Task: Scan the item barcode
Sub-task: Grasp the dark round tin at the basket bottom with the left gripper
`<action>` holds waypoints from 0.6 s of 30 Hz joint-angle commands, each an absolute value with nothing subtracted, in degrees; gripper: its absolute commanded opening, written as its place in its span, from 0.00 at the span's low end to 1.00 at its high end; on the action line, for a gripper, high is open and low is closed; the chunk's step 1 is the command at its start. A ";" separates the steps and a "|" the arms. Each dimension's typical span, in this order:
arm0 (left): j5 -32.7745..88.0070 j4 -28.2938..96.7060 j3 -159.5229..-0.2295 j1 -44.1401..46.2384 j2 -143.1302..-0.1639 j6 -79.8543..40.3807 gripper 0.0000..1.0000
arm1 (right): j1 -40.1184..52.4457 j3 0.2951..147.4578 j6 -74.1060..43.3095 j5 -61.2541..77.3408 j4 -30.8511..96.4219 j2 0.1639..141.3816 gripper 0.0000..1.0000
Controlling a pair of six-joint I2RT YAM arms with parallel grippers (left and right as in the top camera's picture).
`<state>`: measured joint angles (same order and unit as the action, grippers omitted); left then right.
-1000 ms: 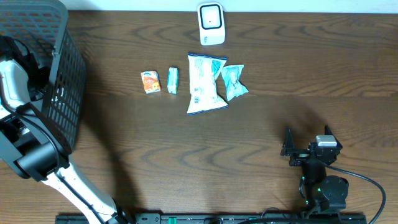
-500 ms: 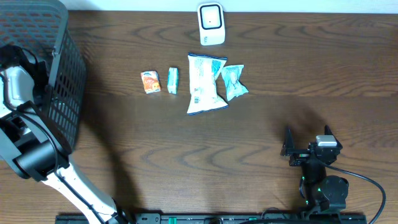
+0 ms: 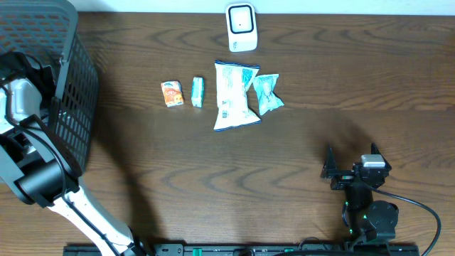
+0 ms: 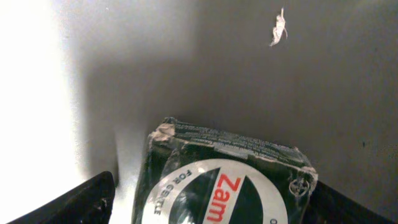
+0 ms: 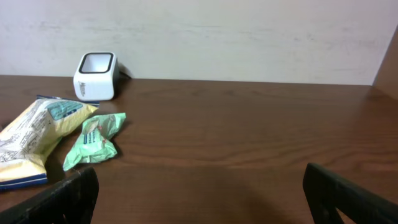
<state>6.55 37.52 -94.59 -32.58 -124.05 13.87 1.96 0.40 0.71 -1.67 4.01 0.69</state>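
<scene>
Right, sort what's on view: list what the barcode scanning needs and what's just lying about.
For the job: scanner; dark green packet in the basket; left gripper, open either side of it.
Lying about, as far as I can tell: big snack bag; green wrapper; orange pack; small teal pack; right gripper, open and idle.

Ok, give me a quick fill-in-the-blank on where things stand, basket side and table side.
Inside the black basket, the left gripper has a dark green box between its fingers, with red lettering that starts "____".
Near the white scanner, ____ packets lie in a row, with the orange packet at the basket end.
The right gripper is open and holds ____.
Missing words: Zam; four; nothing.
</scene>
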 commanded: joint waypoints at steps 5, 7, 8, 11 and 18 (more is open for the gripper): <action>6.90 36.53 -92.84 -32.82 -124.46 14.37 0.73 | 1.96 0.32 1.37 -1.56 4.23 0.38 0.99; 6.90 36.58 -92.84 -32.82 -124.46 14.35 0.69 | 1.96 0.32 1.34 -1.58 4.23 0.38 0.99; 6.90 36.64 -92.84 -32.82 -124.46 14.33 0.67 | 1.96 0.32 1.37 -1.56 4.23 0.38 0.99; 6.90 36.93 -92.86 -32.82 -124.44 14.20 0.62 | 1.96 0.32 1.37 -1.56 4.23 0.38 0.99; 6.92 37.19 -92.86 -32.82 -122.23 9.13 0.56 | 1.96 0.32 1.34 -1.56 4.23 0.38 0.99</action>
